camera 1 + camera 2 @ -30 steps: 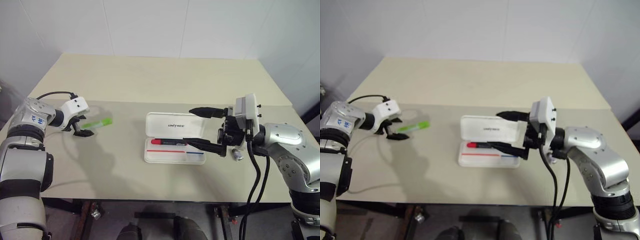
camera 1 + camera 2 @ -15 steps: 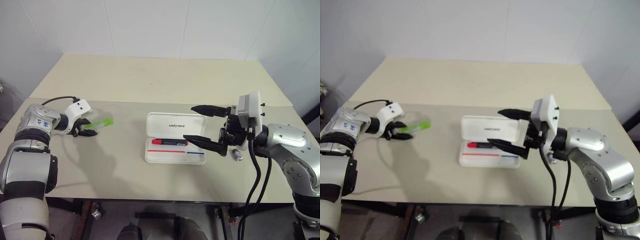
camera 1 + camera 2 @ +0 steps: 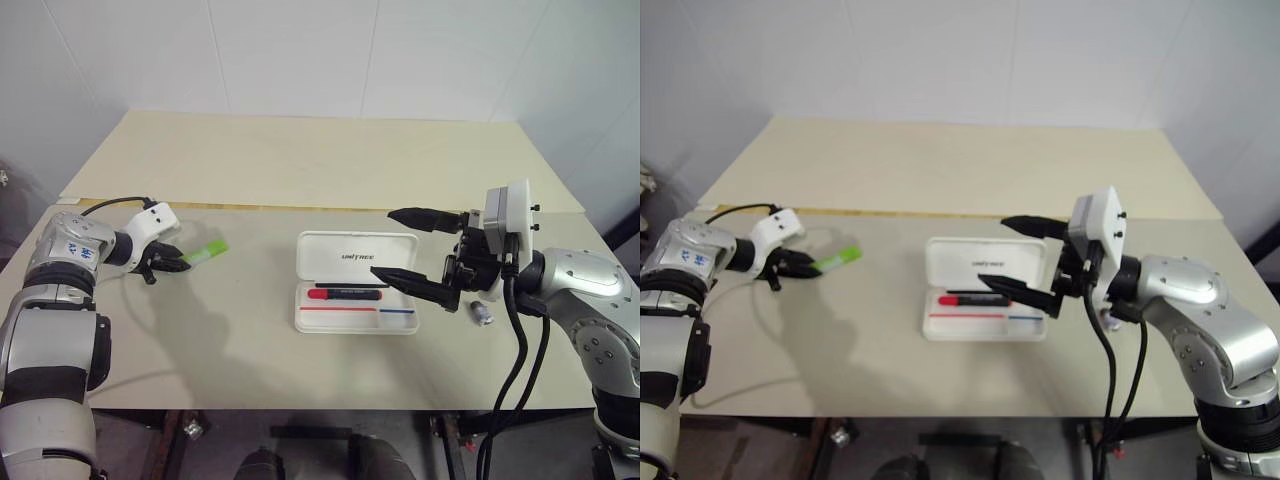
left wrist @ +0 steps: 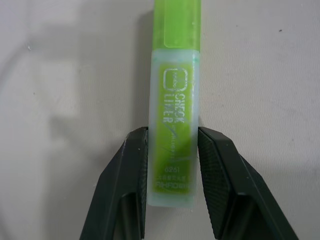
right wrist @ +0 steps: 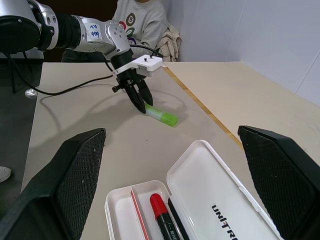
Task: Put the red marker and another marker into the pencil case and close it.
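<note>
The pencil case (image 3: 355,250) lies open at the table's middle, lid flat toward the back. The red marker (image 3: 345,294) rests in its tray beside a thin black pen. My right gripper (image 3: 385,243) hovers open over the case's right end, with nothing between its wide-spread fingers. Far to the left, the other marker (image 4: 175,115), a stubby light-green highlighter, lies flat on the table. My left gripper (image 3: 172,262) is shut on the highlighter's near end, one black finger (image 4: 127,175) pressed on each side. The right wrist view shows the same grip from across the table.
A small grey cylinder (image 3: 481,313) lies just right of the case, under my right arm. A black cable (image 3: 110,202) loops off my left wrist. A raised board (image 3: 320,150) covers the table's back half. A seated person (image 5: 137,20) is beyond the table's left end.
My left gripper's fingers have closed from wide open onto the green highlighter's end. The right arm has held still. The head camera has shifted slightly.
</note>
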Motion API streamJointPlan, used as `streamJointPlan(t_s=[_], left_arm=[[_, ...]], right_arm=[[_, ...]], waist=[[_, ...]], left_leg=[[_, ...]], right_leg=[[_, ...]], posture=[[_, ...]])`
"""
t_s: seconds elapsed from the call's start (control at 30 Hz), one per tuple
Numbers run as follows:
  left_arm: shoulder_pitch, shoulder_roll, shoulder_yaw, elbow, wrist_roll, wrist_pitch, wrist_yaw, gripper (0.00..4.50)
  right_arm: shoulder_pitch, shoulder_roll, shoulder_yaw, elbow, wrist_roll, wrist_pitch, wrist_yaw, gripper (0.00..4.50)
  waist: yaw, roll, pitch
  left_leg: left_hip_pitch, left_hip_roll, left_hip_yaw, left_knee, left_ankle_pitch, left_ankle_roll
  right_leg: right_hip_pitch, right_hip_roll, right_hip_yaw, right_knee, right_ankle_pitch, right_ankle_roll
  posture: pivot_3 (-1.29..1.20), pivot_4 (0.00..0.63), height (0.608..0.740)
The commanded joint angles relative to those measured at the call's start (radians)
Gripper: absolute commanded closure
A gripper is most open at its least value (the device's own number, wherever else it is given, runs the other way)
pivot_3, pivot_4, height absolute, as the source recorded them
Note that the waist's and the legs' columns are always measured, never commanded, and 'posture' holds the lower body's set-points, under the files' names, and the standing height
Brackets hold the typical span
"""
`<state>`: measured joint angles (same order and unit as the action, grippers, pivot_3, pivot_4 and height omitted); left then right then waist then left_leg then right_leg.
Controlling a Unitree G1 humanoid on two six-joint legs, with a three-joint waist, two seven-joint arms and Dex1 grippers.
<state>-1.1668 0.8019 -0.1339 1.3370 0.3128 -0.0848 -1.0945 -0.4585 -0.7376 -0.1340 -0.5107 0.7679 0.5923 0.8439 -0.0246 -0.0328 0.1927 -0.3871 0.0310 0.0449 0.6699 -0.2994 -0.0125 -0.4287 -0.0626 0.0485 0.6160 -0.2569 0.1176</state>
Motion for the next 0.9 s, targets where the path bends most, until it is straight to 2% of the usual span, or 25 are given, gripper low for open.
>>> streamJointPlan(t_s=[0.03, 0.23, 0.43, 0.73, 0.8, 0.9], left_arm=[[-0.014, 0.009, -0.013, 0.002, 0.016, -0.035, -0.012, 3.39], [-0.068, 0.032, -0.024, -0.012, 0.023, -0.094, -0.079, 3.39], [-0.102, 0.057, -0.031, -0.050, 0.003, -0.168, -0.223, 3.39], [-0.036, 0.075, 0.020, -0.210, -0.119, -0.183, -0.451, 3.39], [0.041, 0.081, 0.020, -0.350, -0.192, -0.136, -0.501, 3.39], [0.200, 0.112, -0.007, -0.670, -0.343, 0.034, -0.520, 3.39]], right_arm=[[-0.008, -0.006, -0.022, -0.024, 0.009, -0.013, 0.000, 0.00], [-0.006, -0.001, -0.012, -0.008, 0.001, -0.024, 0.013, 0.00], [-0.007, 0.006, 0.004, 0.015, -0.014, -0.039, 0.035, 0.00], [0.026, -0.029, -0.015, 0.072, -0.060, -0.085, 0.117, 0.00], [0.040, -0.060, -0.037, 0.083, -0.061, -0.099, 0.159, 0.00], [0.054, -0.115, -0.081, 0.079, -0.031, -0.095, 0.221, 0.00]], waist=[[0.000, 0.000, 0.000], [0.000, -0.001, 0.000], [-0.002, -0.001, 0.000], [-0.001, -0.001, 0.001], [-0.002, -0.001, 0.001], [-0.004, -0.001, 0.001]], left_leg=[[0.000, 0.000, 0.000, 0.000, 0.000, 0.000], [-0.002, 0.000, 0.000, 0.000, 0.000, 0.000], [-0.003, 0.000, 0.000, -0.001, 0.000, 0.000], [-0.003, 0.000, 0.000, -0.001, 0.000, 0.000], [-0.003, 0.000, 0.000, -0.001, 0.000, 0.000], [-0.003, 0.001, 0.000, -0.002, 0.000, 0.000]], right_leg=[[0.000, 0.000, 0.000, 0.000, 0.000, 0.000], [-0.001, 0.000, 0.000, 0.000, 0.000, 0.000], [-0.002, 0.000, -0.001, -0.002, 0.000, 0.000], [-0.002, 0.000, -0.001, -0.003, 0.000, 0.000], [-0.002, 0.000, 0.000, -0.003, 0.000, 0.000], [-0.002, 0.000, 0.001, -0.002, 0.000, 0.000]], posture=[[0.00, 0.150, 0.740], [0.00, 0.150, 0.740], [0.00, 0.150, 0.740], [0.00, 0.150, 0.740], [0.00, 0.150, 0.740], [0.00, 0.150, 0.740]])
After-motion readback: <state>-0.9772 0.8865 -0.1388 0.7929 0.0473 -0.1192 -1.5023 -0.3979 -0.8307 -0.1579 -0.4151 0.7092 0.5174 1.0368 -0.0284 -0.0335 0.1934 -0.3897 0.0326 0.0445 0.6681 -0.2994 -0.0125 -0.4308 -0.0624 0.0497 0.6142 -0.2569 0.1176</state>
